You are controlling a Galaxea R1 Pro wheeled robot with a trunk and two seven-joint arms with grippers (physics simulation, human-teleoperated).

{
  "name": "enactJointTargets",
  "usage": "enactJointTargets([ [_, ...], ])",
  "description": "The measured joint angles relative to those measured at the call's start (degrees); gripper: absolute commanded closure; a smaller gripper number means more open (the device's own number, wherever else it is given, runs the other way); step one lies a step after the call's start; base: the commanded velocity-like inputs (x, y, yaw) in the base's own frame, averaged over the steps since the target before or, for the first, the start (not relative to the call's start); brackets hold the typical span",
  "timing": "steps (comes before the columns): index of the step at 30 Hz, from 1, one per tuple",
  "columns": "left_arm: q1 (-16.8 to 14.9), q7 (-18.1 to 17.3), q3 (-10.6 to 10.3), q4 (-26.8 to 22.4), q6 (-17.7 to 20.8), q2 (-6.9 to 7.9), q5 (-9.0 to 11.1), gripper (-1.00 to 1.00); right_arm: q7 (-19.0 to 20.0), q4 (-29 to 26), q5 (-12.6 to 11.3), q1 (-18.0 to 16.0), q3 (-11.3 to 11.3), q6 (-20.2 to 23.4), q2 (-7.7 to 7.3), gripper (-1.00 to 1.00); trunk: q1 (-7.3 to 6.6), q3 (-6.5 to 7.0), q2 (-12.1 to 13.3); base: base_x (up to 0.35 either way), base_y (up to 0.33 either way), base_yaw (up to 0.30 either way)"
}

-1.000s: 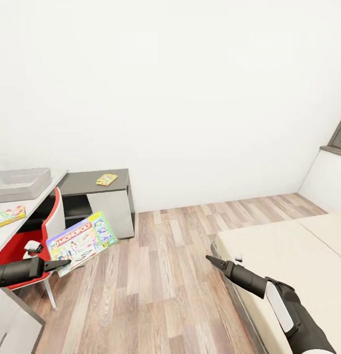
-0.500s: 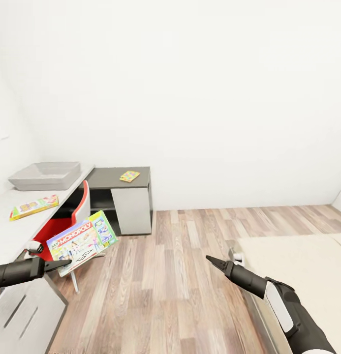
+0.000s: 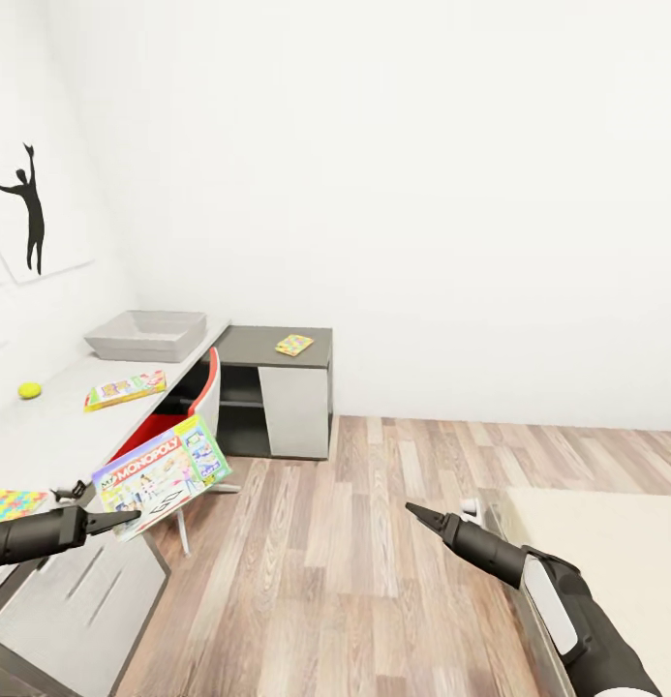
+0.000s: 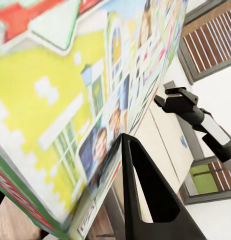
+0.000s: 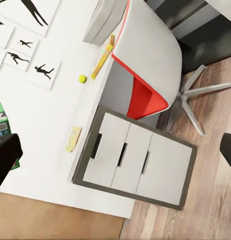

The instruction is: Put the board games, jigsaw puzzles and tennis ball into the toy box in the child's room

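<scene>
My left gripper [image 3: 120, 521] is shut on the lower edge of the Monopoly board game [image 3: 163, 474], held tilted in the air in front of the table [image 3: 54, 436]; one dark finger [image 4: 148, 200] lies against the box [image 4: 65, 100]. On the table stand the grey toy box [image 3: 146, 334], a yellow-red-green board game [image 3: 125, 389], the tennis ball [image 3: 28, 390] and a jigsaw puzzle [image 3: 11, 503]. A second jigsaw puzzle [image 3: 294, 344] lies on the dark counter. My right gripper [image 3: 414, 509] hangs open and empty over the floor, beside the bed [image 3: 606, 542].
A red and grey chair [image 3: 185, 416] is tucked under the table next to the three-drawer unit [image 5: 138, 160]. A black silhouette picture [image 3: 27, 208] hangs on the left wall. Wood-plank floor [image 3: 354, 542] stretches between table and bed.
The camera has swung left: table, toy box and counter slid right in the picture, the ball, near puzzle and wall picture came into view. Both arms keep their pose.
</scene>
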Motion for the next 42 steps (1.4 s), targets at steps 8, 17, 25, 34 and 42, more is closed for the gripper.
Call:
enactJointTargets([
  [8,0.05,0.00,0.20,0.18,-0.20,-0.12,0.03,1.00,-2.26,0.05,0.06,0.01,0.17,0.01,0.05,-1.00,-0.02,0.02,-0.01,0.103,0.000,0.021],
  [17,0.06,0.00,0.27,0.25,-0.23,-0.03,0.02,1.00,-2.91,-0.22,-0.12,0.01,0.01,0.14,0.00,-1.00,-0.03,0.02,-0.01,0.277,0.000,0.001],
  [25,0.06,0.00,0.27,0.27,-0.22,-0.09,-0.01,1.00,-2.93,-0.29,-0.15,0.01,0.06,0.14,0.00,-1.00,-0.03,0.02,-0.01,0.321,0.000,0.000],
  [34,0.07,0.00,0.27,0.28,-0.29,-0.11,-0.05,1.00,-2.81,-0.43,-0.13,0.01,0.11,0.14,0.00,-1.00,-0.03,0.02,0.00,0.321,0.000,0.000],
  [42,0.07,0.00,0.27,0.28,-0.30,-0.11,-0.05,1.00,-2.83,-0.48,-0.08,0.00,0.12,0.14,0.00,-1.00,-0.03,0.05,-0.01,0.322,0.000,0.030],
])
